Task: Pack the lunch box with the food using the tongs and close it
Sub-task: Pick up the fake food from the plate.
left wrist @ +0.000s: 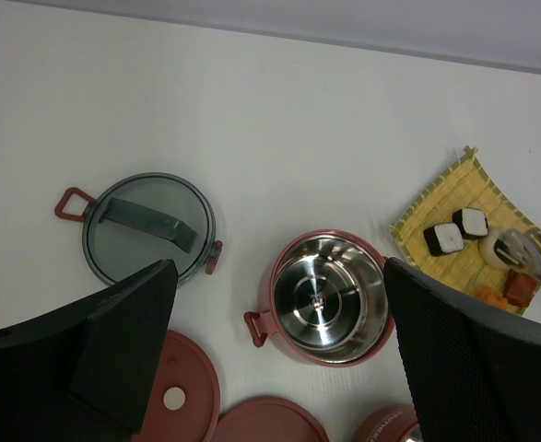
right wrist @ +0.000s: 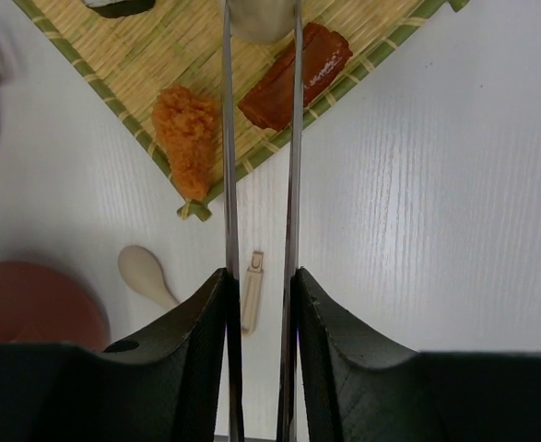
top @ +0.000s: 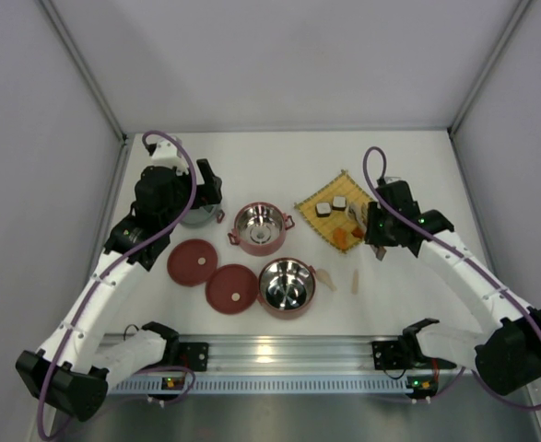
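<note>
The lunch box stands apart as two steel-lined maroon bowls [top: 259,227] [top: 287,284], both empty, with two flat maroon lids [top: 193,261] [top: 232,287] beside them. My right gripper [right wrist: 261,276] is shut on the tongs [right wrist: 227,138], both silvery arms squeezed between its fingers. The tong tips reach over the yellow mat [right wrist: 159,55] and pinch a pale round piece [right wrist: 261,18]. Also on the mat lie an orange crumbed piece [right wrist: 185,138], a red-brown slab [right wrist: 298,78] and two black-wrapped rolls [left wrist: 443,238] [left wrist: 473,222]. My left gripper [left wrist: 279,267] hangs open above the grey see-through lid, holding nothing.
A grey see-through lid with a handle and red clips [left wrist: 147,226] lies at the back left. A small beige spoon [right wrist: 146,274] and a beige stick [right wrist: 251,290] lie on the table right of the near bowl. Grey walls close in the table on three sides.
</note>
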`<state>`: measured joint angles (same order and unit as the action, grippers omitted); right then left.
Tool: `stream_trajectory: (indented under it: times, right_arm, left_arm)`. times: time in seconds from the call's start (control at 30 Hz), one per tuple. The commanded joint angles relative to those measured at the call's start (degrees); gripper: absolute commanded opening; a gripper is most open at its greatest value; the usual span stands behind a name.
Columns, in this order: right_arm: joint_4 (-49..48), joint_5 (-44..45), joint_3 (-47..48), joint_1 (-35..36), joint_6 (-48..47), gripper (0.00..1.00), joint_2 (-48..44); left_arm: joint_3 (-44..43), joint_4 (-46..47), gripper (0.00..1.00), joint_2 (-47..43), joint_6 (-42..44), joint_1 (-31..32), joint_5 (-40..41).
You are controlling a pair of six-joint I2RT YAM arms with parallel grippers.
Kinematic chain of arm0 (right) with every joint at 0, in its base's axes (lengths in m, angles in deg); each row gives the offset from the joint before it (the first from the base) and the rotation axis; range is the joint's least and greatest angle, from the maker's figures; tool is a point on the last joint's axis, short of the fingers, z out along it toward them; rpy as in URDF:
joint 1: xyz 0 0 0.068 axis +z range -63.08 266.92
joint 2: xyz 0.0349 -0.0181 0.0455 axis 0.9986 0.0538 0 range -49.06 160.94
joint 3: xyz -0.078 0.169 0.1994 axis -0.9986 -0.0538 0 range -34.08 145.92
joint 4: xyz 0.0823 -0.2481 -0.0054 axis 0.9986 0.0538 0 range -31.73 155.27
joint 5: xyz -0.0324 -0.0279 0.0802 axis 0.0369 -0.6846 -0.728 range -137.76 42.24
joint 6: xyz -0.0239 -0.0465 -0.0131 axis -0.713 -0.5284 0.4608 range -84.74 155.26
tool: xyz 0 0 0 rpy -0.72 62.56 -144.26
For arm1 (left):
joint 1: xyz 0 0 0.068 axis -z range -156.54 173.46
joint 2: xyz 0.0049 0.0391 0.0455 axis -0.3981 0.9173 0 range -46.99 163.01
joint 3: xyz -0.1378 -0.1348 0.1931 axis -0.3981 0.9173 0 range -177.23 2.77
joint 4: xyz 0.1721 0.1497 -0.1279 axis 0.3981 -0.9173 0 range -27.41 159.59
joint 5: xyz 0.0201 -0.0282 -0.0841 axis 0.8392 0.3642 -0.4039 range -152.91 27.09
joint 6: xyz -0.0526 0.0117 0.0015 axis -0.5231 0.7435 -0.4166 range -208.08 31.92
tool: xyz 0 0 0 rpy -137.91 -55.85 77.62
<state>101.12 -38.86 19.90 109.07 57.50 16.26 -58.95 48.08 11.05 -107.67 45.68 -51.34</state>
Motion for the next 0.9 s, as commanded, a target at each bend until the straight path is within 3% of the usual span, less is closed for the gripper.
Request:
stream_trajectory:
  times: [0.0,0.2,0.87]
  right_arm:
    - [0.6,1.6,1.1,1.1,-0.1,0.08,-0.6]
    - [3.2,2.5,4.5,1.1,0.0,0.00,-2.7]
    - [5.8,-5.3,13.4,3.2,-0.3,0.00,-3.5]
  left_arm:
    - [-1.7,0.8,0.99,0.1,-0.3,-0.2,0.0]
    - [-1.7,0.8,0.99,0.2,-0.3,-0.2,-0.1]
    - [-1.7,0.8,0.99,0.5,-0.4,-0.2,-0.3]
